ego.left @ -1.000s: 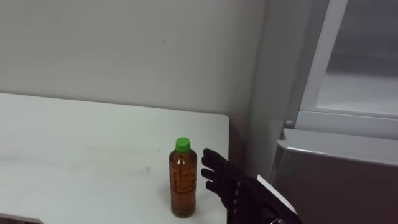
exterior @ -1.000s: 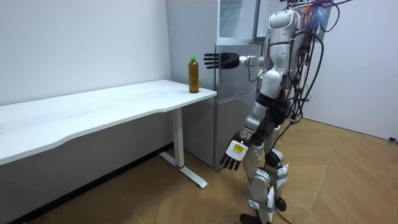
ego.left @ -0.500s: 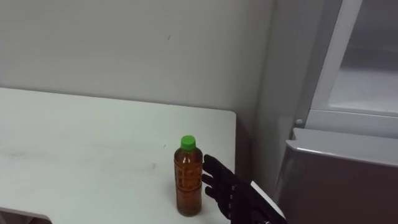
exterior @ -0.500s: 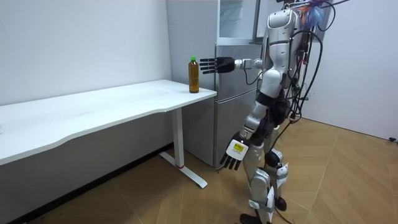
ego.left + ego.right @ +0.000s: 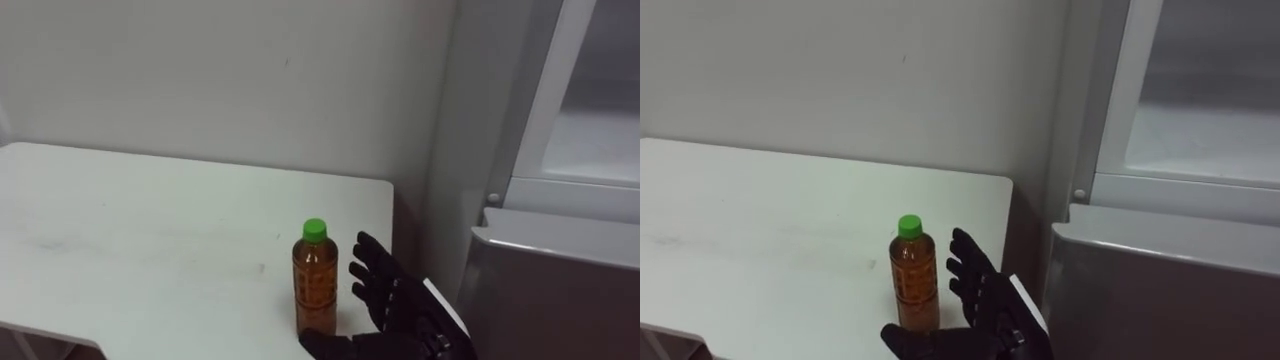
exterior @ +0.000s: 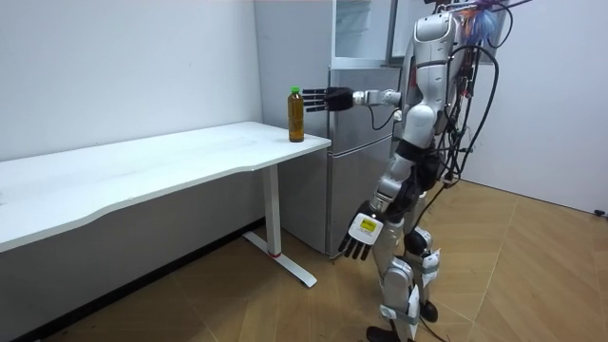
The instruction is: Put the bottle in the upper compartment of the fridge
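While its black right hand [image 5: 395, 300] holds nothing, fingers spread wide, an upright amber plastic bottle [image 5: 315, 285] with a green cap [image 5: 315, 229] stands just left of it on the white worktop [image 5: 150, 235].

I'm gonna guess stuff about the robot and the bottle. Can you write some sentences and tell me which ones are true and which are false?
1. The bottle has a green cap. True.
2. The bottle is lying on its side. False: it stands upright on the white table.
3. The bottle is already in the fridge. False: it is on the table, near the corner next to the fridge.
4. The robot's right hand is open beside the bottle. True: its fingers are spread and not curled round the bottle.
5. The robot's left hand is holding the bottle. False: it hangs open at the robot's side, holding nothing.
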Controlling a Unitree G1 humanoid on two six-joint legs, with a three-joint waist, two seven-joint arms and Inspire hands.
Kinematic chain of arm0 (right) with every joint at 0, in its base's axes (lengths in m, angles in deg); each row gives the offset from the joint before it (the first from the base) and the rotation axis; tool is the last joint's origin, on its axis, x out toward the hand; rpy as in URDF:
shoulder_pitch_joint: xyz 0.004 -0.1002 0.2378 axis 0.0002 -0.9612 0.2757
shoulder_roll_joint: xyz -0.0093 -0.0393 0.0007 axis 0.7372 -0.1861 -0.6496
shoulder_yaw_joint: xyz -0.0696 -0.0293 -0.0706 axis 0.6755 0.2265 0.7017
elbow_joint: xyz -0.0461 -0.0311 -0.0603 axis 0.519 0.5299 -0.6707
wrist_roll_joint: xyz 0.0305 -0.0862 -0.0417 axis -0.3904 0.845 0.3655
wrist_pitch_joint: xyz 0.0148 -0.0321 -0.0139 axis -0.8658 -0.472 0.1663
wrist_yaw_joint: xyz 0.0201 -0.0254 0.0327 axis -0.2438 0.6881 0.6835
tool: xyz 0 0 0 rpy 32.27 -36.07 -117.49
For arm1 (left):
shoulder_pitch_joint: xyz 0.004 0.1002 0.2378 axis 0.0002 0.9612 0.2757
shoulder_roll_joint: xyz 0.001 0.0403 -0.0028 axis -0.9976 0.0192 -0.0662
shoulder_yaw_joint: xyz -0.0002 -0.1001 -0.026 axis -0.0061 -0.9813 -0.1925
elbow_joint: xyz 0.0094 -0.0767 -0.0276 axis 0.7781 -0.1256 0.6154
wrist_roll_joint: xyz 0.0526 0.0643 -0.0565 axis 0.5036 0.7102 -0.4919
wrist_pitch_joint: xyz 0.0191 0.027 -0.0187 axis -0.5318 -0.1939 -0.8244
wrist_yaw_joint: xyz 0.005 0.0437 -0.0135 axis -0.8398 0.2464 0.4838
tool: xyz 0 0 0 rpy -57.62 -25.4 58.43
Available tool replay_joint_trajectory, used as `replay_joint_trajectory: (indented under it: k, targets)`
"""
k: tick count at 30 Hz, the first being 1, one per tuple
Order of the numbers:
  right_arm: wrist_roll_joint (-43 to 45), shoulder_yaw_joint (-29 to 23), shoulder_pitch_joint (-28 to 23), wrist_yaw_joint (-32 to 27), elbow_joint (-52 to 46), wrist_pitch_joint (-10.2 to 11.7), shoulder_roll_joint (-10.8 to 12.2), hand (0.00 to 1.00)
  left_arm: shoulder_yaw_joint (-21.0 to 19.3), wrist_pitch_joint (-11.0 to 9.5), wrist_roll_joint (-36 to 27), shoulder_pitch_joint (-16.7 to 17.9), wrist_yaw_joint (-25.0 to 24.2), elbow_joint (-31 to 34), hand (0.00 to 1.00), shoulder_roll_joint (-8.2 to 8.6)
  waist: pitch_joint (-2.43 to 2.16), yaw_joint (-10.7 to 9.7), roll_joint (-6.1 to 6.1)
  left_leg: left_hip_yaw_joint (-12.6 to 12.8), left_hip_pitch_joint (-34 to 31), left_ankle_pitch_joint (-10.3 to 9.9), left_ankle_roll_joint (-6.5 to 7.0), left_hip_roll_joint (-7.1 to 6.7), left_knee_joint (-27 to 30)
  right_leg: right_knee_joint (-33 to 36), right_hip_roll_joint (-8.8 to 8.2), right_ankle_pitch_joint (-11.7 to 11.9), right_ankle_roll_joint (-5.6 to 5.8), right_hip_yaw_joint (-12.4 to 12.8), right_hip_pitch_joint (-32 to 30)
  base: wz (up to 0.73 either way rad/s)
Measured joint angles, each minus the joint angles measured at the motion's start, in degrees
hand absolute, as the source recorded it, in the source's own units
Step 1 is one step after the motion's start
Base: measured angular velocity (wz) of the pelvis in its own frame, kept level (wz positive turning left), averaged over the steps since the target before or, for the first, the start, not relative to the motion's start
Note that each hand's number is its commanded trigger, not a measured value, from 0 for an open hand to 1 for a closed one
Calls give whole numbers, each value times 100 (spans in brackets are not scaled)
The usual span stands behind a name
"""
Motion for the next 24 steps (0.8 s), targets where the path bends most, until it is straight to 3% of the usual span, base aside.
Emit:
replay_joint_trajectory:
  k: [14, 24]
  targets:
    - [732, 64, 206, -851, 522, 4, 19, 0, -17, 48, 6, 5, 78, 122, 0, 19, 4, 108, -7, -23, -23, 11, -1, 0, -34, 1, -4, 0, 0, -92, -41, 0]
    - [891, 71, 572, -1286, 1464, 231, 155, 0, -21, 41, -43, 3, 113, 122, 0, 51, 22, 176, -24, -191, -45, 11, -1, -10, -41, 2, -7, 0, 0, -296, -4, 8]
